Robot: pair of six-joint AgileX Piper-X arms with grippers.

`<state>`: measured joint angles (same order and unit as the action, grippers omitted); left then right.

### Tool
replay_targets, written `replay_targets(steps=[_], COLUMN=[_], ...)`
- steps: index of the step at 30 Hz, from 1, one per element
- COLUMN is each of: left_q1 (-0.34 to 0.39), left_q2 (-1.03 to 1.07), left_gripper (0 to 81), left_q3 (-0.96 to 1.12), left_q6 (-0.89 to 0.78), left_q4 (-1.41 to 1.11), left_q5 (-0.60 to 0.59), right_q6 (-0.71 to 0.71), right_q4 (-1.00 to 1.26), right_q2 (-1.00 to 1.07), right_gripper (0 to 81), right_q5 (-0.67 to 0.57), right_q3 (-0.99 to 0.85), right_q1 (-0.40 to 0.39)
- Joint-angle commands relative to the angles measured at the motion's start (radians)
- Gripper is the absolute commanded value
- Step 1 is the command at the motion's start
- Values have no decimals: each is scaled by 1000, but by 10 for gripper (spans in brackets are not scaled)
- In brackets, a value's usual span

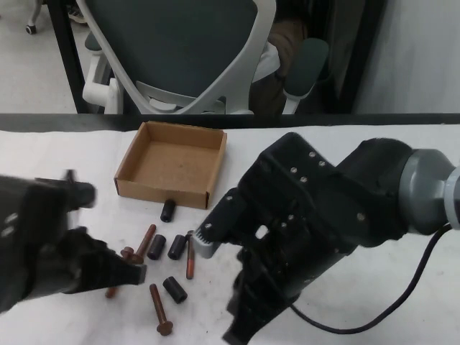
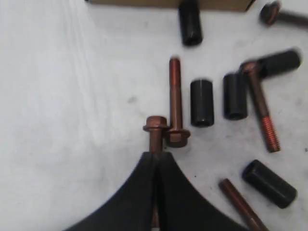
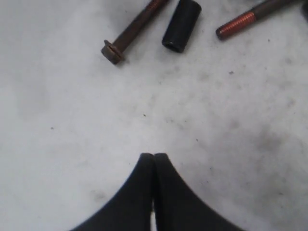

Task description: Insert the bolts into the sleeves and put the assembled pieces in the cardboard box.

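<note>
Not in hand (image 2: 155, 155), bolt (image 2: 155, 128) near sleeves (image 2: 202, 103).

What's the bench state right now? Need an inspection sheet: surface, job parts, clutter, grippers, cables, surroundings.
Surface: white bench, with faint dark smudges in the right wrist view.
Job's things: cardboard box open, nothing inside it. Loose bolts and black sleeves lie on the bench in front of it; none seen assembled.
Clutter: nothing seen.
Grippers: left gripper is shut, holding nothing, above a bolt lying on the bench. Right gripper is shut, holding nothing, over bare bench.
Cables: black cable lies on the bench beside the right arm.
Surroundings: office chair behind the bench.
</note>
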<state>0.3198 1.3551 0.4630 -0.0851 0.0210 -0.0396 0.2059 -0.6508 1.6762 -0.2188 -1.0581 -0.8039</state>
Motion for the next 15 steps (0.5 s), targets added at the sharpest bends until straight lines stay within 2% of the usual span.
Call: replay_targets(steps=[1,5,8,15], left_q1=[4,4,4,4], left_q2=[-189,-362,-445,-422], left_gripper=[8,8,8,8], left_q3=[-132,-248,-294,-259], left_q6=[-15,-12,-12,-24], left_q4=[-146,-251,-258,-105], left_q5=[10,8,8,-54], right_q6=[-31,-51,-63,-64], right_q4=[60,68,20,-61], right_q2=[9,56,98,125], right_gripper=[3,3,3,3], right_q5=[-4,5,70,177], right_q3=[-10,-41,-81,-108], right_q1=[-27,-49,-52,-50])
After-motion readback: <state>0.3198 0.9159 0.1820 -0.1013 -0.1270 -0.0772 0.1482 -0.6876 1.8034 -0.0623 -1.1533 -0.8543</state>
